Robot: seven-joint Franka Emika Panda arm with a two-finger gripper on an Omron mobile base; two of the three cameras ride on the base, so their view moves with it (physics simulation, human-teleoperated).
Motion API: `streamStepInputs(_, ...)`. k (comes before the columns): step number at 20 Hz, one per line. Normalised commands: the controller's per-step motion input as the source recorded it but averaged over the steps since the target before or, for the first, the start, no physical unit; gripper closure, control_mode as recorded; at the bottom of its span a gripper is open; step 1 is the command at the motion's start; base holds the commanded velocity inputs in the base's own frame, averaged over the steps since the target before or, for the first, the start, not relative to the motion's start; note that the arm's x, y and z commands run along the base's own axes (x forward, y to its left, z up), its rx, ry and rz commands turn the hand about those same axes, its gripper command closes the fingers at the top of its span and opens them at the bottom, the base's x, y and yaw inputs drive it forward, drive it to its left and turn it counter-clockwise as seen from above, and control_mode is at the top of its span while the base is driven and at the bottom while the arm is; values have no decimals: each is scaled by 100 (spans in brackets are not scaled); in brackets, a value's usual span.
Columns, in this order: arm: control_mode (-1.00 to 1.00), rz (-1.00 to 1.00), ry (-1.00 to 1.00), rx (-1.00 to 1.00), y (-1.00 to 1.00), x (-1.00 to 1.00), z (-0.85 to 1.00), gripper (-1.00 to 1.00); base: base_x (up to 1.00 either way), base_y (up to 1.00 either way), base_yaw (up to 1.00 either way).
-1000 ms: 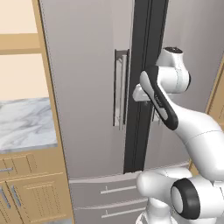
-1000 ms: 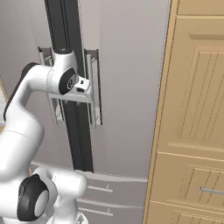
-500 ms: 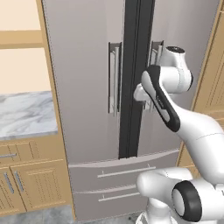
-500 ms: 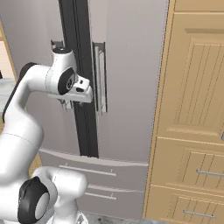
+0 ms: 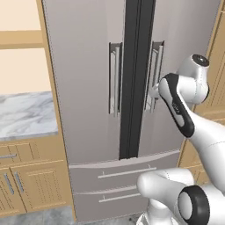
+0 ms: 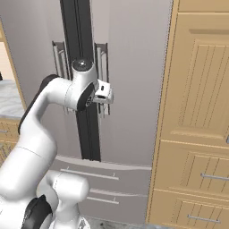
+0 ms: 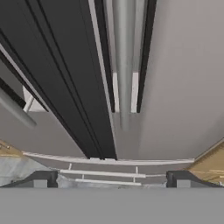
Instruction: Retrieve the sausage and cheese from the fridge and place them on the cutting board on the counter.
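Step in hand: I judge I'm at the very start, getting the fridge open; both doors look shut, with only the dark seam between them.
Gripper: the gripper has its fingertips spread wide and nothing between them; it faces the right door's handle and grips nothing.
Arm position: from the right base camera I see the hand just in front of the right door handle, near it, though I cannot tell whether it touches.
Sausage and cheese: presumably inside the fridge behind the closed doors; I can't confirm where they lie.
Table: a stretch of marble table sits left of the fridge, over light wooden cabinets; I can't make out the cutting board on the part I see.
Next move: I'd line the open fingers around the vertical bar, close on it, then pull the door outward in an arc.
Caution: the handle is slim and sits in a recess, so a skewed approach could slip off.
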Motion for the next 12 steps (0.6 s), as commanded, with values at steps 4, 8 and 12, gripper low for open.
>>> streamStepInputs(4,-100,0,-13,4,-5,78,0,-100,0,0,0)
streamStepInputs(8,-100,0,-2,3,0,70,0,-100,0,0,0)
streamStepInputs(12,-100,-1,0,1,0,74,0,-100,0,0,0)
